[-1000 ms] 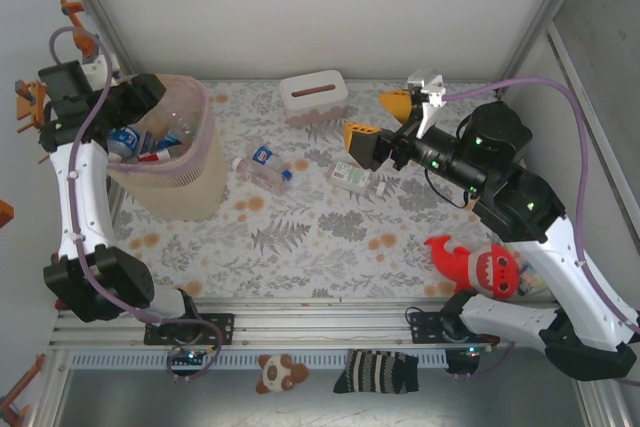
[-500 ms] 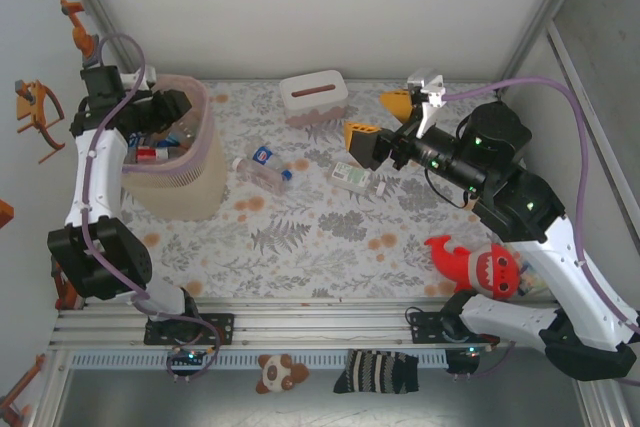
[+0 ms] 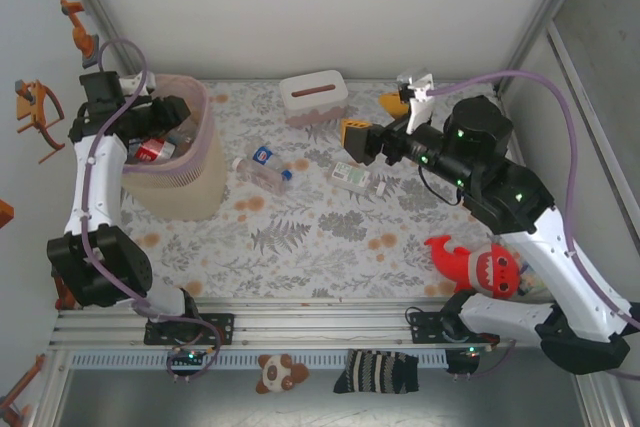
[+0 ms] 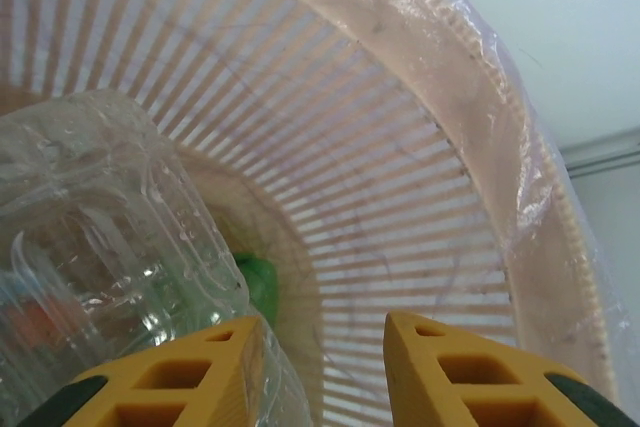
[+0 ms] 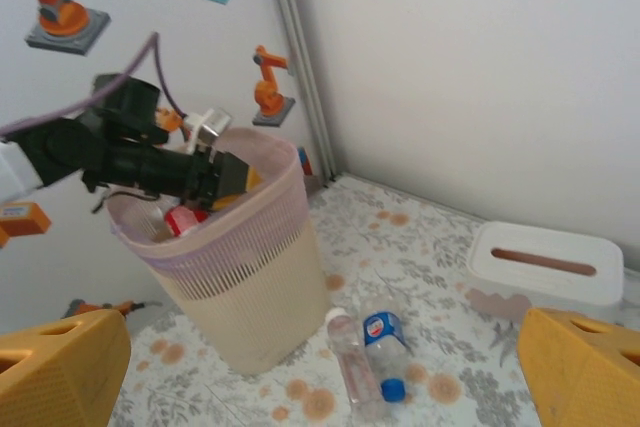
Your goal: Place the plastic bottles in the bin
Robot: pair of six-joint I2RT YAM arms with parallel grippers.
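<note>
My left gripper (image 3: pixel 178 119) is down in the mouth of the bin (image 3: pixel 205 142), its jaws a little apart with the latticed wall (image 4: pixel 420 147) and the edge of a clear bottle showing between them (image 4: pixel 322 337). The clear bottle (image 4: pixel 100 237) lies against its left finger, beside something green (image 4: pixel 262 282). A red-labelled bottle (image 3: pixel 150 150) lies on top in the bin. Two bottles (image 3: pixel 262 169) rest on the table right of the bin, one blue-labelled (image 5: pixel 383 342), one white-capped (image 5: pixel 352 359). Another bottle (image 3: pixel 353 177) lies below my right gripper (image 3: pixel 375 120), which hangs wide open and empty above the table.
A white tissue box (image 3: pixel 315 95) stands at the back, right of the bin. A red plush shark (image 3: pixel 475 265) lies near the right arm's base. A striped sock (image 3: pixel 375 372) and a small plush (image 3: pixel 273 372) lie in front of the rail.
My left gripper has moved lower and slightly right in the bin's mouth, and a red-labelled bottle now lies on top inside. My right gripper has shifted slightly left, still wide open.
</note>
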